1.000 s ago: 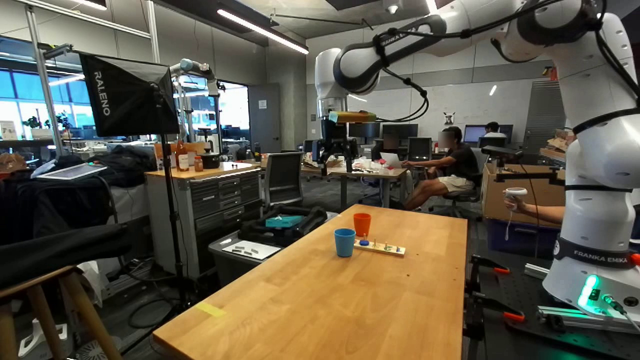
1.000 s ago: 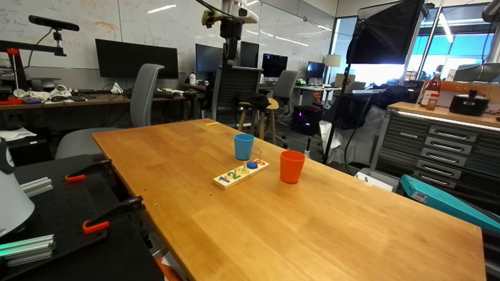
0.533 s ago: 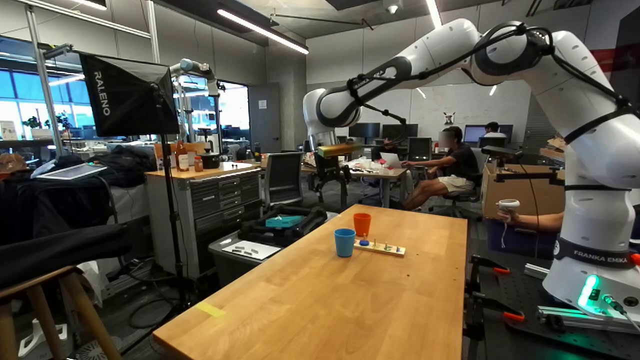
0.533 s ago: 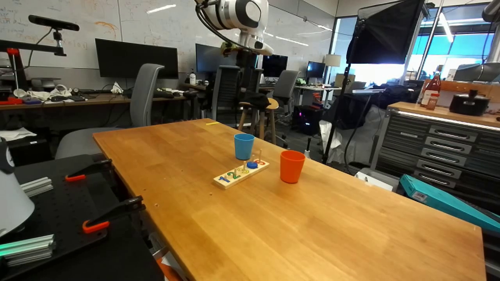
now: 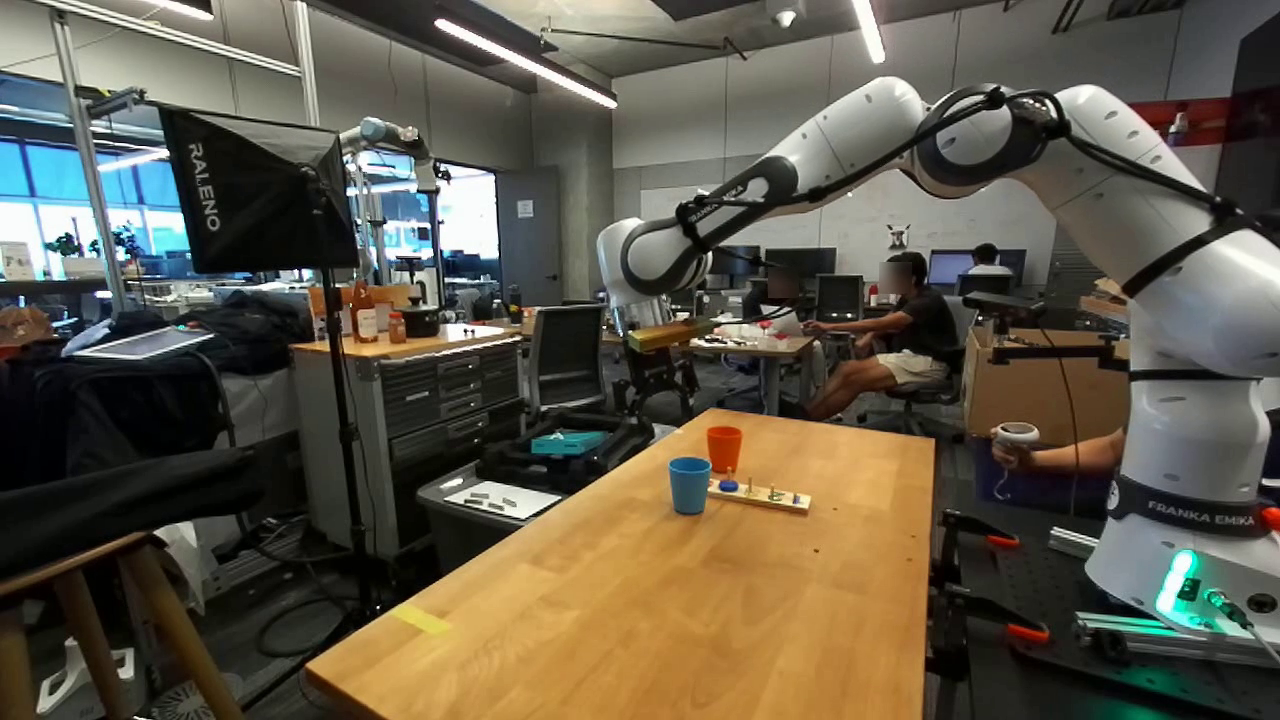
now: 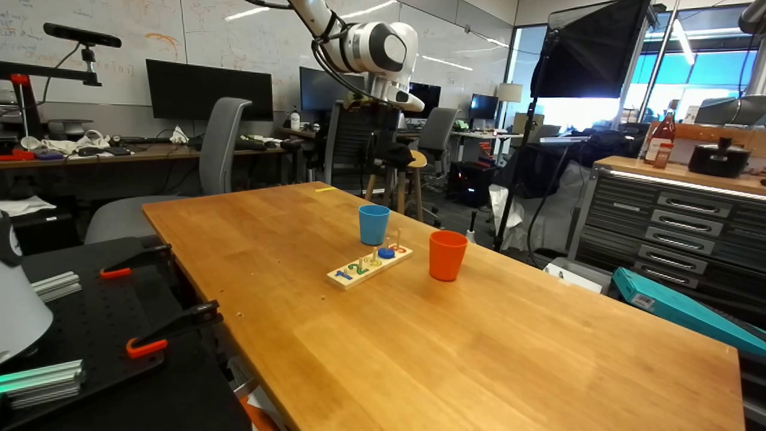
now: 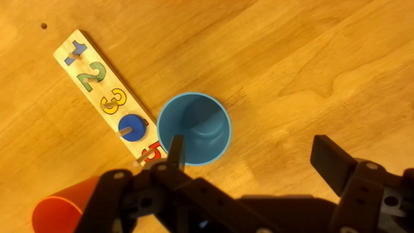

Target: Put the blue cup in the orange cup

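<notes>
Blue cup (image 7: pixel 194 128) was standing upright on the wooden table (image 6: pixel 538 347), right beside the "5" end of a number board (image 7: pixel 108 95). Couldn't tell if cup and board touched: in the wrist view the cup's rim covered the board's corner and one finger (image 7: pixel 176 152) blocked a bit of that rim. The gripper (image 7: pixel 249 145) hung in the air clear of the cup, fingers spread wide, so yeah, released. In an exterior view it pretty much blended into a dark chair (image 6: pixel 347 140), hard to make out. The orange cup (image 6: pixel 447 256) stood upright near that same end of the board; in the wrist view it got chopped off at the bottom and partly hidden by the gripper. The board's 4 was mostly under a blue disc (image 7: pixel 136 124). My count: two cups, one board, five pegs (image 7: pixel 145 157), one disc, two orange-tipped clamps (image 6: pixel 146 348) by the table edge.
</notes>
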{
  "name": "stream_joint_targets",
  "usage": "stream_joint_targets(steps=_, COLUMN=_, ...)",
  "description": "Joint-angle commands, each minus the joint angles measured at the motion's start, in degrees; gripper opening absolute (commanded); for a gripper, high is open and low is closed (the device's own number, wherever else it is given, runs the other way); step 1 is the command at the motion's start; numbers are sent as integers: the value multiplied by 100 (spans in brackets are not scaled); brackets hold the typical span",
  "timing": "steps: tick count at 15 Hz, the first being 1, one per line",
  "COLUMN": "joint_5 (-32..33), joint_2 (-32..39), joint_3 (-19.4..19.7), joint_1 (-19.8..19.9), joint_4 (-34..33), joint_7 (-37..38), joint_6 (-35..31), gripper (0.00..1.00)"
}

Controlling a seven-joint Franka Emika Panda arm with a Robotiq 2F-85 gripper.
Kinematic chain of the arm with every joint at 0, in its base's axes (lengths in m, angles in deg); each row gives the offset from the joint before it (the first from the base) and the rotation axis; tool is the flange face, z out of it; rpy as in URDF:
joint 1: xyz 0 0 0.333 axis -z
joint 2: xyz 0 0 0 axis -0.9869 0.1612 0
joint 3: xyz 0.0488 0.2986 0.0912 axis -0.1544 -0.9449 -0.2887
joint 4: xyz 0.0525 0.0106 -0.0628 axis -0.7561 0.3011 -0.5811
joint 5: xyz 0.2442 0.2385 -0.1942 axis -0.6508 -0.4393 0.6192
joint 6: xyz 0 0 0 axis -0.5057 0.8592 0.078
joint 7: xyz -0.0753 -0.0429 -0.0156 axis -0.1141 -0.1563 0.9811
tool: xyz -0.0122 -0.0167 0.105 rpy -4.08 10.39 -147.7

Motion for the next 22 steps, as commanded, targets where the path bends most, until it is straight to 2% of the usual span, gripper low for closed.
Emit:
stream_joint_targets(steps=1, joint_5=37, joint_2=271, joint_3=218, joint_1=-143, joint_4=-159, joint_7=-50, joint_6=-225, gripper=100)
stream_joint_targets(steps=9, joint_5=-89, joint_2=225, joint_3=198, joint_1=-172, joint_4=-13, joint_7=-57, joint_6=-306, gripper=100)
stream_joint_targets(steps=16, joint_5=3, joint_2=369, joint_3=431, joint_1=-112, joint_4=468, joint_7=-49, joint_6=-951, gripper=100)
stream_joint_targets(steps=22, joint_5=-266, joint_2=342, joint_3=364, joint_1=-3, joint_4=1013, joint_7=-113, joint_6=-1926, gripper=100)
